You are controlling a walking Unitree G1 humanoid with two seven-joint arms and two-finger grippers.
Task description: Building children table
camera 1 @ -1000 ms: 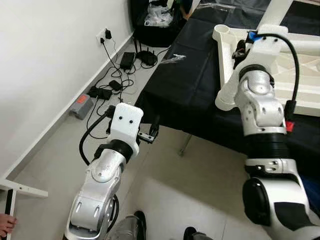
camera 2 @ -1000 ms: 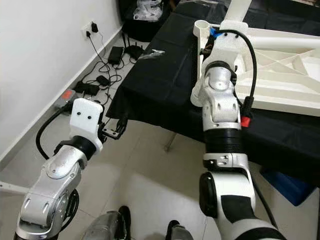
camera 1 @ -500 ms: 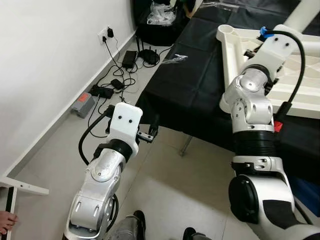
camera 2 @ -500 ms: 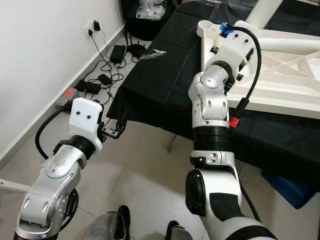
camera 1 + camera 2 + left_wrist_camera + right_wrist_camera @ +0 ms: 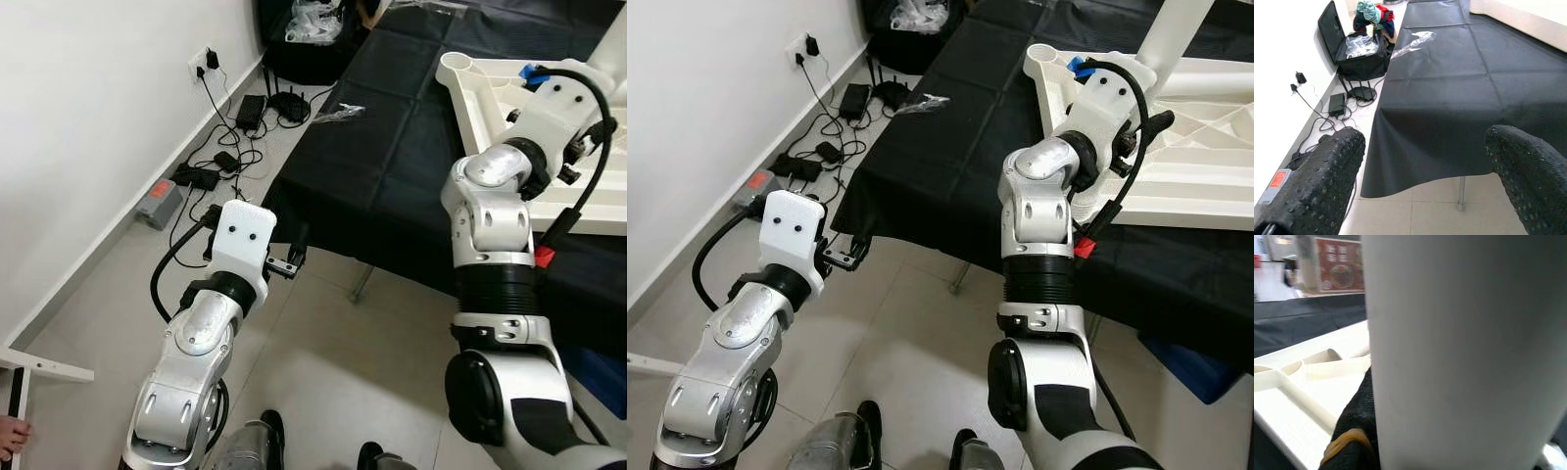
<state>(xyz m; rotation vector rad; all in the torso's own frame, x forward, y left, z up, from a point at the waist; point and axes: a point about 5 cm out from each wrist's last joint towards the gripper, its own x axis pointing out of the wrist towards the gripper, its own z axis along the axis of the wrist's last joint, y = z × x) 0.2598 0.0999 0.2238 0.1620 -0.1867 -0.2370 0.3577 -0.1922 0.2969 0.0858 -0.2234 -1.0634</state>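
The white children's table top (image 5: 1205, 137) lies upside down on a black cloth-covered table (image 5: 950, 157), with an empty round leg socket (image 5: 1043, 54) at its far left corner. A white table leg (image 5: 1178, 29) stands tilted over the top. My right gripper (image 5: 1151, 119) is shut on this leg (image 5: 1464, 352), which presses against a black finger (image 5: 1359, 416) in the right wrist view. Off the table's near edge, my left gripper (image 5: 292, 257) hangs over the floor, open with nothing between its fingers (image 5: 1327, 171).
Cables, chargers and a power strip (image 5: 823, 147) run along the wall on the floor. An open black bag (image 5: 911, 29) stands at the table's far end. A small plastic bag (image 5: 921, 101) lies on the cloth. A person's hand (image 5: 10, 436) and a white bar (image 5: 49, 369) are at lower left.
My right arm has swung to the right across the table top, carrying the white leg away from the corner socket. The left arm has stayed put.
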